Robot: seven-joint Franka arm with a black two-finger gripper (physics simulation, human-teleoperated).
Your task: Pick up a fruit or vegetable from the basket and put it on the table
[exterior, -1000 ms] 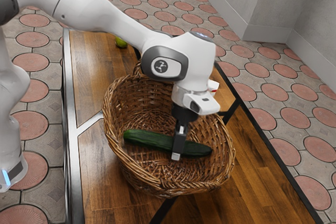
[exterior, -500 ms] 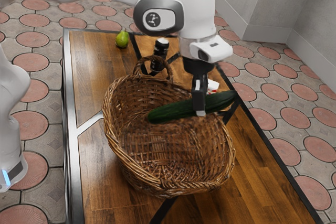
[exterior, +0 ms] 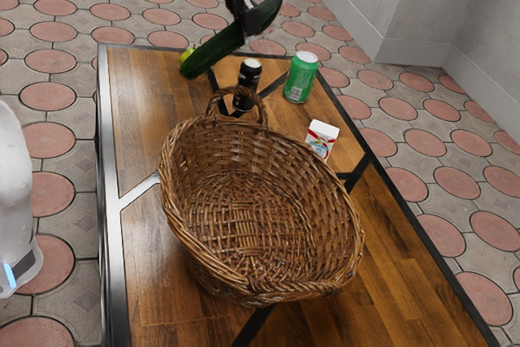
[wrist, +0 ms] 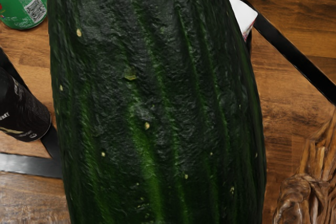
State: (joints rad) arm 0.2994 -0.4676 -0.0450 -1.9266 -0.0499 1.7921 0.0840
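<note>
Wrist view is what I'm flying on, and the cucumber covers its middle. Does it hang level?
Observer: No. In the exterior view the cucumber slants, its end toward that view's left lower than the other.
Operator: Held at the middle?
Observer: Not quite. The gripper is shut on it nearer the raised end.
Operator: Anything by the low end before I lower it to the table?
Observer: Yes, a yellow-green fruit, partly hidden behind that end. I can't tell whether the two touch.
</note>
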